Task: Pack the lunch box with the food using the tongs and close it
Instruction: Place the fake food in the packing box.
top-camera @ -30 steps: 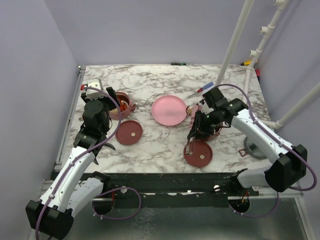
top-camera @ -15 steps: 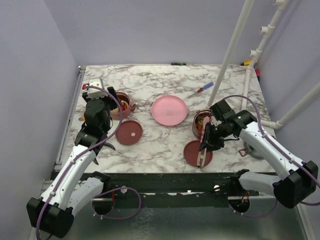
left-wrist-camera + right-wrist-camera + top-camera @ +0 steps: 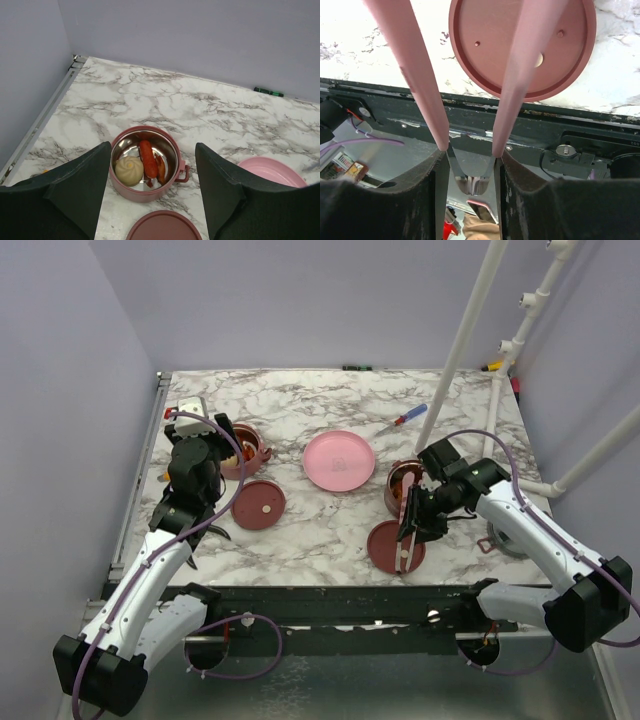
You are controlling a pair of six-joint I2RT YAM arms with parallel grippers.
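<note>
The lunch box stands in parts. Its left tier (image 3: 144, 187) holds food: a cream ball (image 3: 129, 170) and a red sausage (image 3: 148, 159). My left gripper (image 3: 152, 150) hangs open high up near this tier (image 3: 243, 449), nothing between its fingers. One maroon lid (image 3: 258, 504) lies beside it. The right tier (image 3: 404, 483) sits near the plate, its contents too dim to name. My right gripper (image 3: 470, 162) is shut on the hinge end of the pink tongs (image 3: 422, 75), whose arms spread over the second maroon lid (image 3: 485, 30). In the top view the tongs (image 3: 403, 530) lie along that lid (image 3: 385, 543).
The flat pink plate (image 3: 339, 460) lies bare between the two tiers. A red-and-blue screwdriver (image 3: 403, 420) rests behind it. A white pipe frame (image 3: 465, 335) rises at the back right. The table's near edge and black rail (image 3: 560, 125) run just below the right lid.
My right arm has swung right and toward the near edge, carrying the tongs farther over the right lid and bringing the right tier into clearer view. The left arm has not moved.
</note>
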